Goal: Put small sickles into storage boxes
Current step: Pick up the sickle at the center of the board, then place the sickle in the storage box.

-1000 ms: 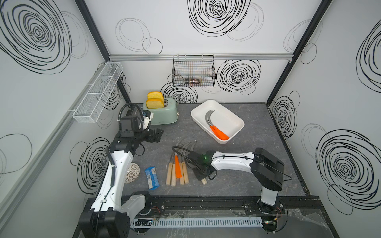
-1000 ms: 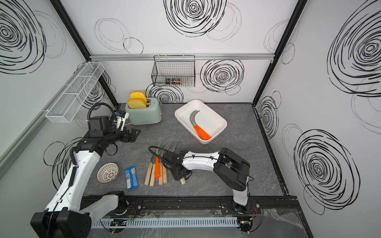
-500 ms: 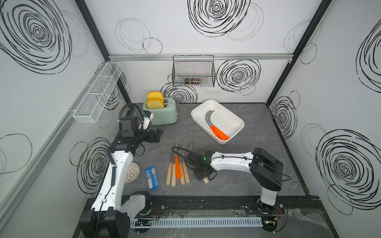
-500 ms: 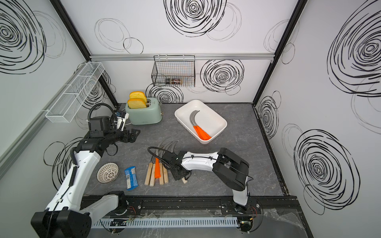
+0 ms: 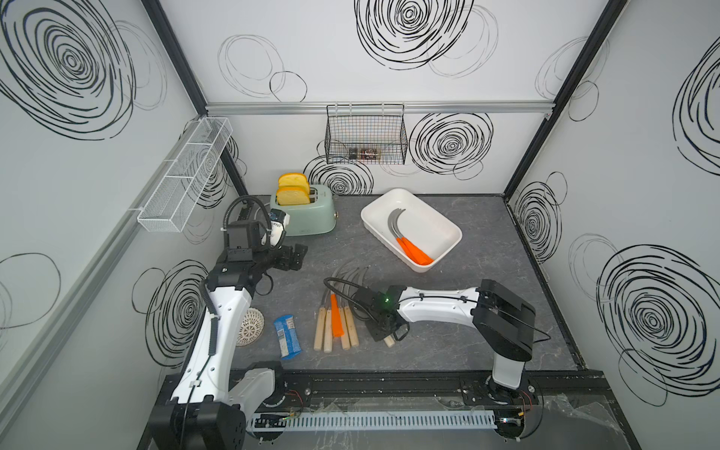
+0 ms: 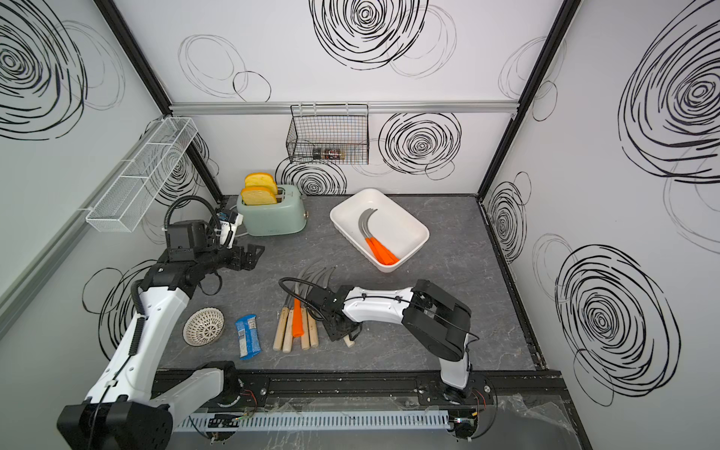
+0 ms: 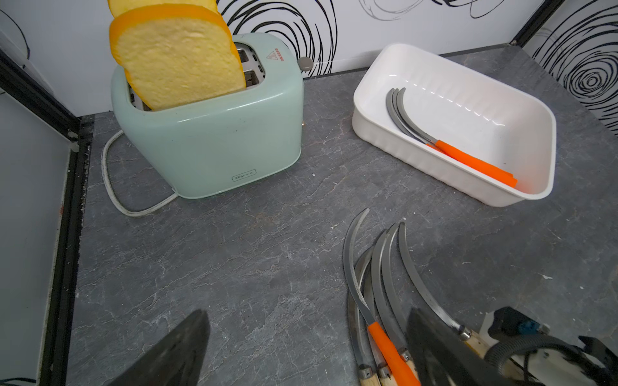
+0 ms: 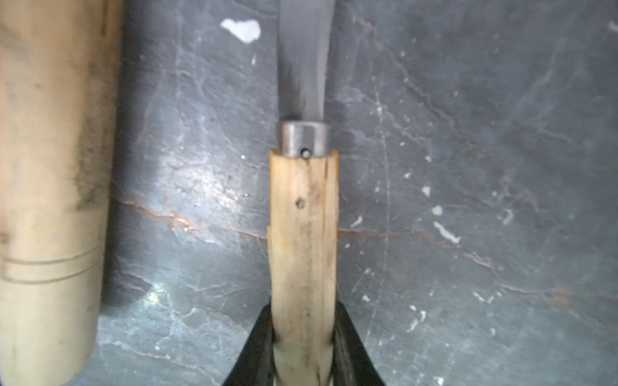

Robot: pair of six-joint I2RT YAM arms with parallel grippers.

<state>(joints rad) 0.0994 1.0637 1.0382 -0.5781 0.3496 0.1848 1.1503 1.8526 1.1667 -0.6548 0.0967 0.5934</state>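
**Gripping a wooden-handled sickle (image 8: 302, 234) beside the row**

The right gripper (image 8: 302, 341) has its two black fingers (image 8: 261, 347) pressed against both sides of the pale handle, clamped on it. The grey blade runs away from them over the grey table (image 8: 468, 167). Whether the handle is lifted or rests on the surface cannot be told.

In both top views this gripper sits low at the right-arm end of a row of sickles (image 5: 336, 323). Four with wooden handles and one with an orange handle lie side by side, with their blades curving toward the back wall. Only the butt of the held handle shows under the gripper in those views.

The white tub (image 5: 428, 226) stands toward the back of the table, well apart from the row and near the green toaster (image 5: 307, 216). Two orange-handled sickles (image 5: 411, 249) lie together inside it, handles against one end wall.

The left gripper (image 7: 306, 314) hangs over bare table between the toaster and the row. Its fingers (image 7: 174, 351) are wide apart with nothing between them.

A blue packet (image 5: 287, 336) lies just beside the row.
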